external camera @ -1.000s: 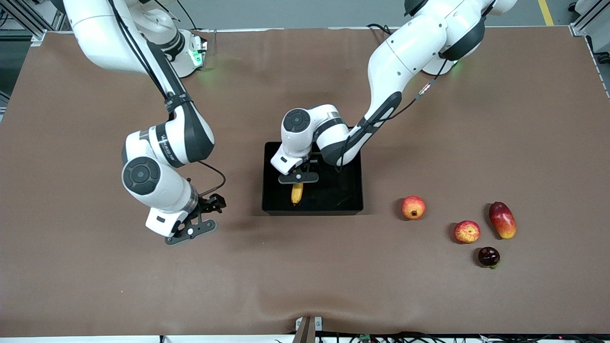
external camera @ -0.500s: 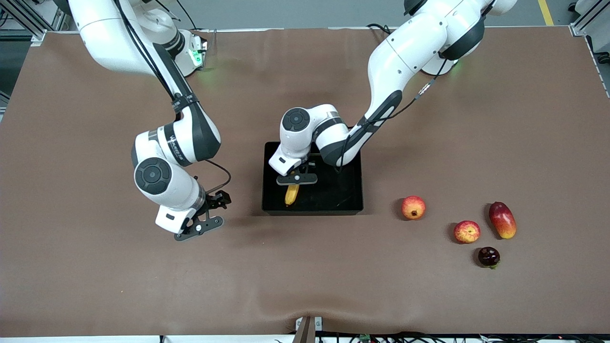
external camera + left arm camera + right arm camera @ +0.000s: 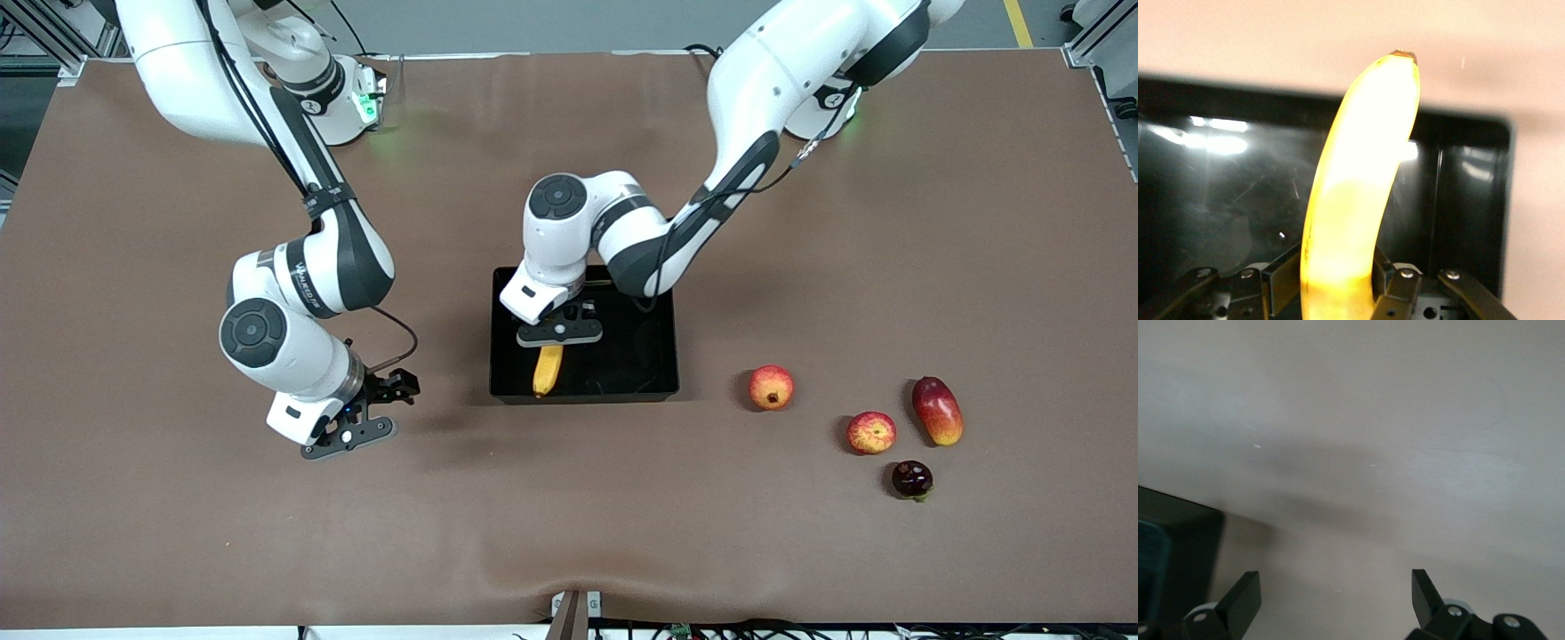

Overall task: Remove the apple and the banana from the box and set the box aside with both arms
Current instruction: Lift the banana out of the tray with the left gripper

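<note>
while the banana (image 3: 547, 370) is being gripped by the left gripper (image 3: 560, 332) over the box (image 3: 656, 356), its fingers (image 3: 1395, 297) are being kept closed on the stem half of the fruit, as is seen in the left wrist view. the banana (image 3: 1355, 200) is being held with its free tip pointing toward the 6 o'clock wall of the box in the front view, and whether it is touching the glossy floor cannot be told. the box, a black tray with low walls, is being shown at the centre of the brown table (image 3: 800, 551).

the right gripper (image 3: 351, 431) is being held above bare table at about 9 o'clock from the box, toward the right arm's end. its fingers (image 3: 1245, 597) are being kept wide apart with nothing between them, and a corner of the box (image 3: 1175, 553) is being seen beside them in the right wrist view.

the apple (image 3: 871, 433) is being left on the table at about 4 o'clock from the box, toward the left arm's end. a round red-orange fruit (image 3: 771, 387) is lying between the apple and the box. a red mango (image 3: 937, 410) is lying just beside the apple at 2 o'clock from it, and a dark purple fruit (image 3: 912, 479) is lying near the apple at 5 o'clock from it.
</note>
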Action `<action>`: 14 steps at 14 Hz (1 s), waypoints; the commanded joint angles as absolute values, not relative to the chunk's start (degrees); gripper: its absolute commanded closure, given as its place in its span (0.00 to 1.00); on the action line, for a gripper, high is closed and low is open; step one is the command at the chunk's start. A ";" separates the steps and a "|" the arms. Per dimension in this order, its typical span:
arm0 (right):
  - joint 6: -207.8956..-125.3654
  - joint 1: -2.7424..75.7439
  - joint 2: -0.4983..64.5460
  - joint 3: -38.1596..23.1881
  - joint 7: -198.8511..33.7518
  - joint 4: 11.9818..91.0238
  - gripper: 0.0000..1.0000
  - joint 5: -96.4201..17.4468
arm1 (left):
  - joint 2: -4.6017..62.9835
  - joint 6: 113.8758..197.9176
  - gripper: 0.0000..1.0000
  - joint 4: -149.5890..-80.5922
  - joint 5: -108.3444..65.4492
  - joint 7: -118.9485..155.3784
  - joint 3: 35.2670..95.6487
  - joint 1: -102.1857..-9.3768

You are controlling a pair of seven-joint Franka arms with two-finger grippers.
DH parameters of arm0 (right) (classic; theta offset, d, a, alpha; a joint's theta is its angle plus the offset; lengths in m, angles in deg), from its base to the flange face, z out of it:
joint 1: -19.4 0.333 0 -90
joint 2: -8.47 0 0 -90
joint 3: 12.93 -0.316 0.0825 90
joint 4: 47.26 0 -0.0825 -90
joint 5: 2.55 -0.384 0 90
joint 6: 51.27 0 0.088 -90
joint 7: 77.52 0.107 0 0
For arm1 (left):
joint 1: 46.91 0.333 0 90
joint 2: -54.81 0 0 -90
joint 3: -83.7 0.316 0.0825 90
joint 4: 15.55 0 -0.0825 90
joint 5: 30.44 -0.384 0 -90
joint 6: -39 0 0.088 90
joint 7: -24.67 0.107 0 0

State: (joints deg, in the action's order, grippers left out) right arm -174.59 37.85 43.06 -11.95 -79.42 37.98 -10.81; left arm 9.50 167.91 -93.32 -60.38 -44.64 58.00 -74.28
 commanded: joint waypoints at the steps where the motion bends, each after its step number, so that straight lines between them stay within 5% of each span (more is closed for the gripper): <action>1: -175.29 37.59 42.84 -12.23 -79.63 38.52 0.00 -14.94 | 16.04 163.55 1.00 -94.92 -58.22 -44.34 57.86 -71.53; 6: -171.96 37.42 41.87 -12.32 -79.80 41.25 0.00 -14.95 | 22.19 156.09 1.00 -96.14 -57.33 -38.27 57.85 -65.81; 14: -171.77 40.14 40.30 -12.32 -79.19 44.75 0.00 -15.03 | 32.57 155.45 1.00 -112.04 -57.16 -21.76 57.68 -51.49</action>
